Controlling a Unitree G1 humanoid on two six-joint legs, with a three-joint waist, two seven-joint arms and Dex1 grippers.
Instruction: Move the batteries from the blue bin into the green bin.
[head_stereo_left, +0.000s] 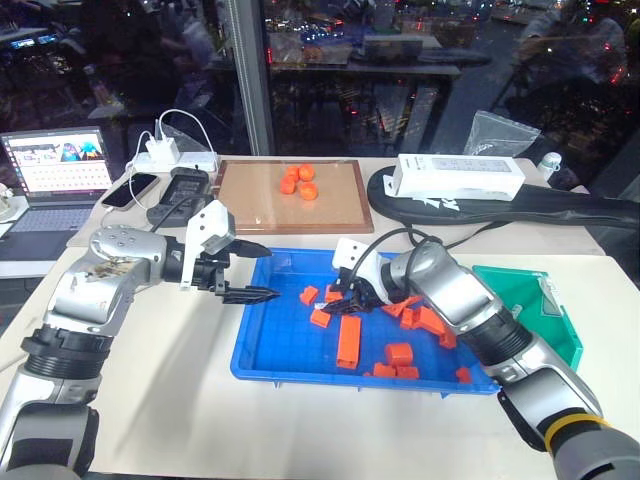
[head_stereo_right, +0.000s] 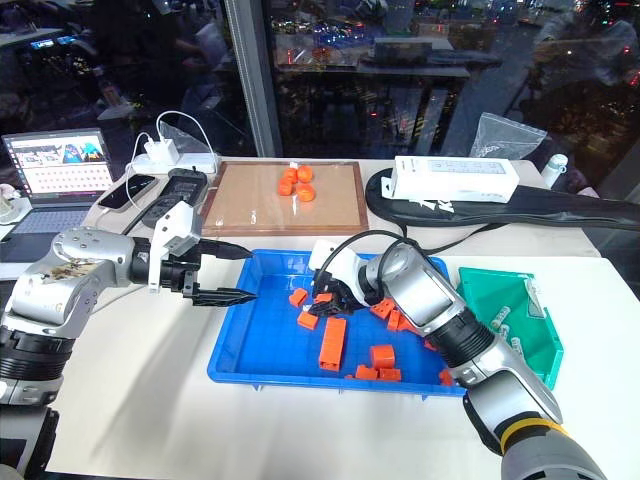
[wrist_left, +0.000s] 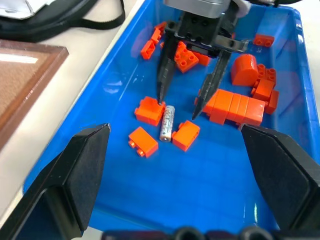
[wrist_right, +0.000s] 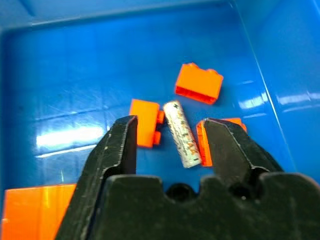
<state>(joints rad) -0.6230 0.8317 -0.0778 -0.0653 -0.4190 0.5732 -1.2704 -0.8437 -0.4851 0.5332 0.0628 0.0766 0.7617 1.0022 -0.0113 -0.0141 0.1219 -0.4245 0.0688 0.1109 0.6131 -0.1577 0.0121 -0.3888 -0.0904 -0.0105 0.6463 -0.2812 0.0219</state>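
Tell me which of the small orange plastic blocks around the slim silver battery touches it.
The small orange plastic block lying alongside the slim silver battery, its studs against the battery's side. The block beyond the battery's end lies apart.

Right tool (wrist_left: 182, 102) points down, fingers parted; left tool (head_stereo_left: 252, 272) gapes wide.

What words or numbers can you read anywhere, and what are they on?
"+" : a small plus sign near one end of the battery lying in the blue bin.
Rest of the battery's print: too blurred to read.
White box on the table: dark print, too small to read.
Laptop screen: pictures and text, too small to read.
Orange blocks: no writing.
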